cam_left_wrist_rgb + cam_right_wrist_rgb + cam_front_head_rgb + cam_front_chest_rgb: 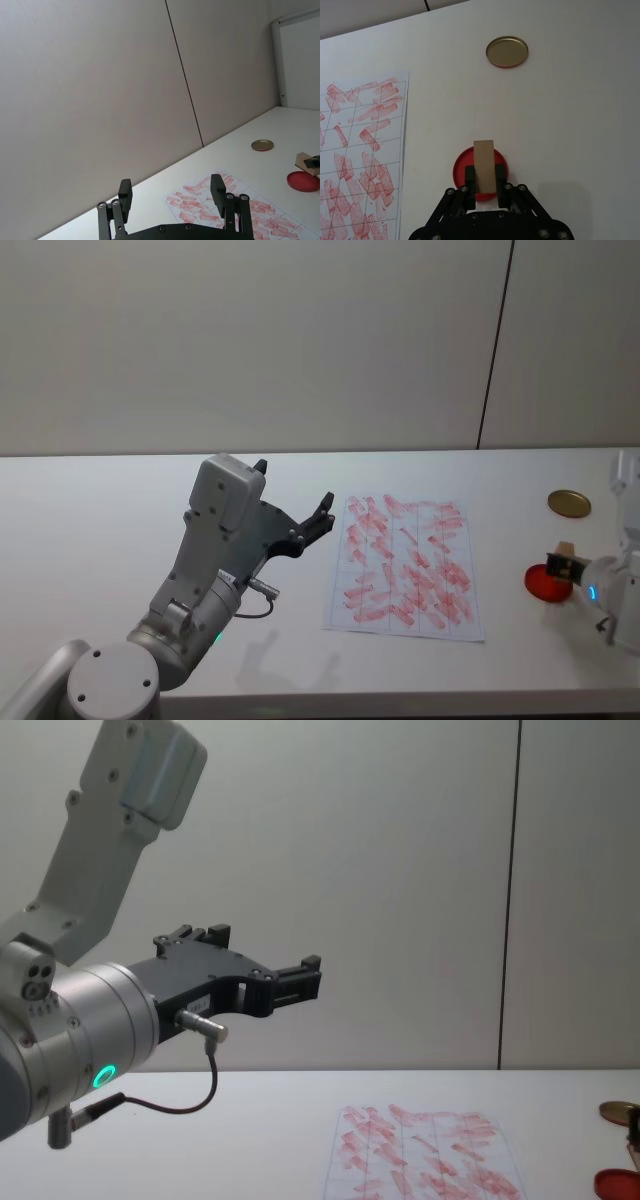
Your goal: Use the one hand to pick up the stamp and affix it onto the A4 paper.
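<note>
My right gripper (484,175) is shut on the stamp (484,162), a small pale wooden block held upright between its fingers. The stamp sits directly over the red round pad (460,171); I cannot tell whether it touches. In the head view that gripper (562,565) is at the table's right, with the stamp (566,548) above the pad (542,584). The A4 paper (405,565) lies flat mid-table, left of the pad, covered in red marks. My left gripper (295,485) hangs open above the table, left of the paper.
A flat brass-coloured disc (568,503) lies beyond the pad, near the table's back right. The bulky left arm (205,570) with its green-lit ring stands over the table's left front. Bare white table separates the paper (360,150) from the pad.
</note>
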### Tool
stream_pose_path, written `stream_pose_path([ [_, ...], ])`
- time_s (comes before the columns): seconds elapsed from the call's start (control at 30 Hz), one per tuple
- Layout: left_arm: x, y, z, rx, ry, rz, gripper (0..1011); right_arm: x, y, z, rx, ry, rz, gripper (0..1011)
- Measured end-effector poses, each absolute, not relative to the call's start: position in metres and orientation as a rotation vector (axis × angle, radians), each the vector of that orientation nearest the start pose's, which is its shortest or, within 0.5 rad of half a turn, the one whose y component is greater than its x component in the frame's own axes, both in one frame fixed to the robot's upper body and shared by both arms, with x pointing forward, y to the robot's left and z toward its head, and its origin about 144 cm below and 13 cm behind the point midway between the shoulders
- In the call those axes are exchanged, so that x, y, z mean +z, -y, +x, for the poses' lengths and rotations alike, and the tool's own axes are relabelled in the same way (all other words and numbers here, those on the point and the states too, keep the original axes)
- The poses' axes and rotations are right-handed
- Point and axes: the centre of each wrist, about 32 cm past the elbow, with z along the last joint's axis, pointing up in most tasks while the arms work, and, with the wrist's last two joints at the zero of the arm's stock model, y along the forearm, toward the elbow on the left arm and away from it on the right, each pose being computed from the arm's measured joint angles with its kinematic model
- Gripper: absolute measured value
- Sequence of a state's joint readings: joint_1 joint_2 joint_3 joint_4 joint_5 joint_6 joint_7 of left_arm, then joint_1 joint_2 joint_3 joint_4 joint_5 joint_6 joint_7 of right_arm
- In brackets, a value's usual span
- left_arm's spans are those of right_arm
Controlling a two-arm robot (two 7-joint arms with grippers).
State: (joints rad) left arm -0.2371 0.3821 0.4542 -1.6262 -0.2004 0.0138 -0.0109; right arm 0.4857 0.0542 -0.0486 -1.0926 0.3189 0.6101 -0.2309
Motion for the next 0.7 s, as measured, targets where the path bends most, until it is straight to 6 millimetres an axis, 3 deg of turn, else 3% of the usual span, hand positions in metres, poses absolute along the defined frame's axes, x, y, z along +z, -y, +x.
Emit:
stream_pose_path([
  [0.27,1.204,-0.198,0.492,1.124,0.268,0.061,993,1.169,0.231,0.600,-1.621,-0.643,-0.379,250],
  [0.7,1.204,-0.198,0.492,1.124,0.268,0.061,993,1.166,0.226,0.605,-1.605,-0.632,-0.361,653],
])
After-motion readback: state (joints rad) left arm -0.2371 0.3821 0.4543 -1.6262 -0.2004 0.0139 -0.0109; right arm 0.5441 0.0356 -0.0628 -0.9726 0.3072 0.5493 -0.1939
